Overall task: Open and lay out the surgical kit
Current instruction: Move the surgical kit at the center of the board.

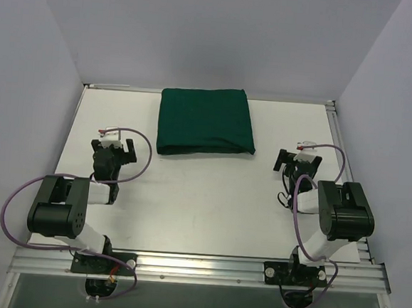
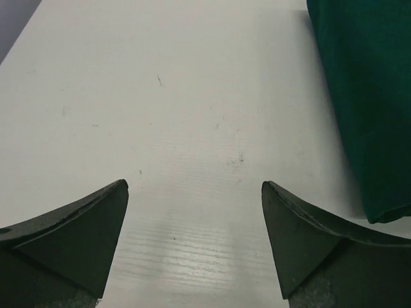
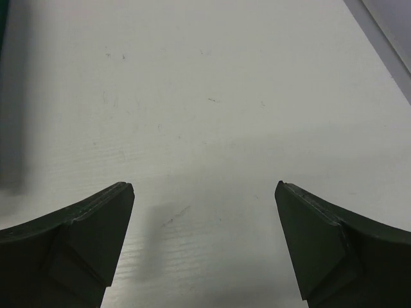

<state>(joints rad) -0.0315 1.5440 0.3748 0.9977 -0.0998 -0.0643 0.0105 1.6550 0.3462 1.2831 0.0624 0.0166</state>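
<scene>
The surgical kit (image 1: 206,120) is a closed bundle wrapped in dark green cloth, lying at the back middle of the white table. Its left edge shows at the right side of the left wrist view (image 2: 366,96). The mesh tray and steel instruments are hidden inside the wrap. My left gripper (image 1: 115,149) is open and empty, low over the table to the left of the bundle's near corner. My right gripper (image 1: 298,160) is open and empty, to the right of the bundle. Both wrist views show bare table between the fingers (image 2: 192,186) (image 3: 204,189).
The white table (image 1: 209,204) is boxed in by pale walls on the left, back and right. A metal rail (image 1: 204,266) runs along the near edge, where both arm bases stand. Purple cables loop beside each arm.
</scene>
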